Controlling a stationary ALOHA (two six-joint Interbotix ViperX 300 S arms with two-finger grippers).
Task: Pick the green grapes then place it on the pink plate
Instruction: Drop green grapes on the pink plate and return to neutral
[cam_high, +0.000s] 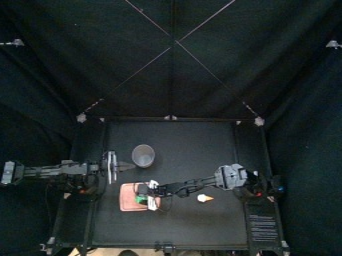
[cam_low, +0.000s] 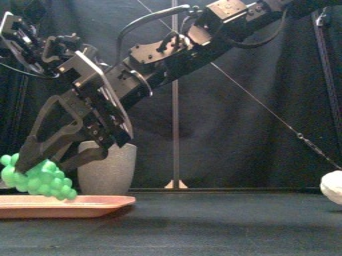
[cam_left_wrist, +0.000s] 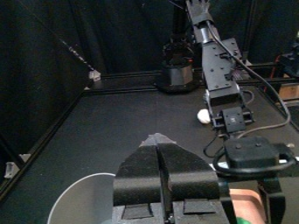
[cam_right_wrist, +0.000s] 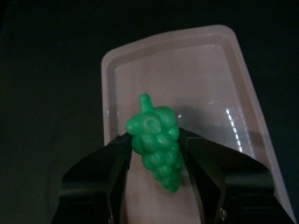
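Observation:
The green grapes (cam_low: 40, 178) hang low over the middle of the pink plate (cam_low: 80, 206), with my right gripper (cam_low: 51, 160) shut on them. I cannot tell whether the bunch touches the plate. In the right wrist view the grapes (cam_right_wrist: 158, 150) sit between the two jaws, stem pointing away, above the plate (cam_right_wrist: 187, 79). From above, the right gripper (cam_high: 146, 190) is over the plate (cam_high: 130, 203) at the front left of the table. My left gripper (cam_high: 106, 170) rests at the table's left side with its jaws (cam_left_wrist: 163, 188) shut and holding nothing.
A tall grey speckled cup (cam_high: 143, 154) stands behind the plate, close to the left gripper. A small pale toy (cam_high: 203, 198) lies right of the plate, under the right arm. The right arm stretches across the front half of the table.

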